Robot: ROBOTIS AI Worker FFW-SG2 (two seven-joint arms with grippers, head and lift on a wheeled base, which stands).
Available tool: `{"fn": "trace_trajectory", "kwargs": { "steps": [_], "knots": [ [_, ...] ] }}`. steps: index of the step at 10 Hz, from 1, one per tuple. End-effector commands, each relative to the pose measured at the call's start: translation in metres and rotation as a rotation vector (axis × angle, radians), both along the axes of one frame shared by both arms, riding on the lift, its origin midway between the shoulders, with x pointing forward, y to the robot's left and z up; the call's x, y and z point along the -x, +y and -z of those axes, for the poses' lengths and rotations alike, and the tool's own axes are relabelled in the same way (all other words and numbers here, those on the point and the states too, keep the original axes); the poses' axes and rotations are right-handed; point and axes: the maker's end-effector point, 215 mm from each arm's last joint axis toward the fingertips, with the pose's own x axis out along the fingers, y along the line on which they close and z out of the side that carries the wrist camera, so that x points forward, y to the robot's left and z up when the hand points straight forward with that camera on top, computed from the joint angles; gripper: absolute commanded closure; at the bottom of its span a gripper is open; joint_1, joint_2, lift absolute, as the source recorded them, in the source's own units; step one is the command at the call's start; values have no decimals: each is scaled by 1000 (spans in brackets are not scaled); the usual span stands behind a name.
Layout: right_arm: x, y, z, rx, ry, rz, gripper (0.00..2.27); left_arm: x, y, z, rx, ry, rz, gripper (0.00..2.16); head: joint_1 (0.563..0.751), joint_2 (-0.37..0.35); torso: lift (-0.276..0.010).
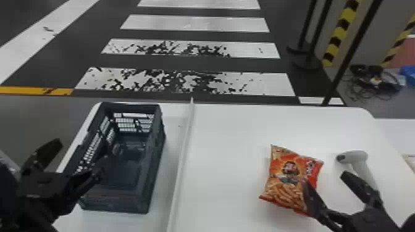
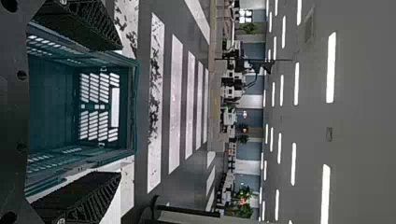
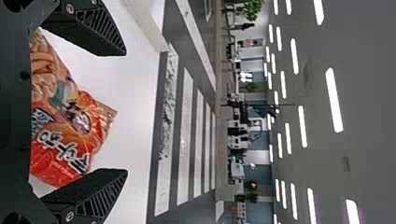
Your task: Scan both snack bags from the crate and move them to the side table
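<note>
From my seat I have one orange-and-red snack bag [image 1: 285, 182] lying on the white tabletop [image 1: 225, 148] at 4 o'clock in the head view. My right gripper [image 1: 326, 179] is well above the table at its 3 o'clock side, jaws well apart, one finger overlapping the bag's edge; I can't tell whether they touch. In the right wrist view, the bag shows partly between that right gripper's [image 3: 126, 112] spread fingers. The pale handheld scanner [image 1: 355, 156] lies at about 2 o'clock from the bag, just beyond the other finger. Over at 8 o'clock I see the dark crate [image 1: 156, 148], with my left gripper [image 1: 79, 155] by its near left side, jaws wide apart. Between crate and bag, a narrow white ridge [image 1: 182, 160] runs roughly from 12 towards 6 o'clock.
</note>
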Motion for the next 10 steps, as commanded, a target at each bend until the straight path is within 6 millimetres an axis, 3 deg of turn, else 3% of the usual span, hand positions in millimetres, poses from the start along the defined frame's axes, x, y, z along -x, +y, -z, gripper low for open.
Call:
{"fn": "trace_trajectory", "kwargs": {
  "steps": [1,3,6,9,10],
  "knots": [
    [10,28,25,77,100,-69,100,4,2,4,11,3,-3,33,695,62,-95],
    [31,52,56,260,237,-100,100,4,2,12,30,1,6,33,695,109,-95],
    [56,39,87,558,412,-41,80,5,-1,10,52,-22,23,36,695,140,-95],
    [56,21,78,828,447,8,70,5,-3,12,77,-29,38,36,695,123,-95],
    [49,27,71,875,423,15,70,6,-3,14,81,-30,43,36,695,114,-95]
  ]
}}
